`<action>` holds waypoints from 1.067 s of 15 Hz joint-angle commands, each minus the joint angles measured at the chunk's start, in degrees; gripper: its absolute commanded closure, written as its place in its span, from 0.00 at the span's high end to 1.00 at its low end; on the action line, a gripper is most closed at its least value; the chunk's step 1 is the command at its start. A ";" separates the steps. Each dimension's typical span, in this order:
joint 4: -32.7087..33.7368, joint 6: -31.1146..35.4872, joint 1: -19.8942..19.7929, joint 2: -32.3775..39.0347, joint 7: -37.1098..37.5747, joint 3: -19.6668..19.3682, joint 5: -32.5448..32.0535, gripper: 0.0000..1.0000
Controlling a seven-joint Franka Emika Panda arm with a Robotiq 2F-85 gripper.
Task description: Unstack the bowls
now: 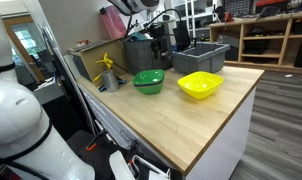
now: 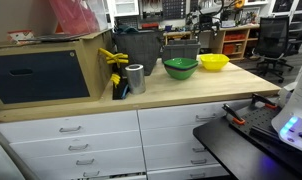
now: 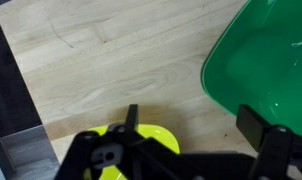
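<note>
Spread fingers (image 3: pixel 257 122) above tabletop (image 3: pixel 111 60), green bowl (image 3: pixel 266 55) under one fingertip.

The wooden bench (image 1: pixel 176 125) is carrying a green bowl (image 1: pixel 148 81) and a yellow bowl (image 1: pixel 200 85) sitting near each other, apart (a grey bin (image 1: pixel 201 57) is standing behind them).

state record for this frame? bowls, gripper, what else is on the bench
green bowl: upright on table, nothing seen inside
yellow bowl: upright on table, beside green, not touching
stacked: no, the two visible bowls sit apart
gripper: open, empty, over table next to green bowl
bin: grey, behind the bowls
table: wood top
</note>
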 commanded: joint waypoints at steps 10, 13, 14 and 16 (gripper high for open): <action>-4.48 8.91 2.36 3.43 -0.91 0.46 -0.51 1.00; -4.99 10.68 2.65 4.78 -0.89 0.42 -0.35 1.00; -5.18 11.33 2.73 5.23 -0.94 0.44 -0.23 1.00; -5.28 12.36 2.93 6.18 -0.90 0.46 -0.09 1.00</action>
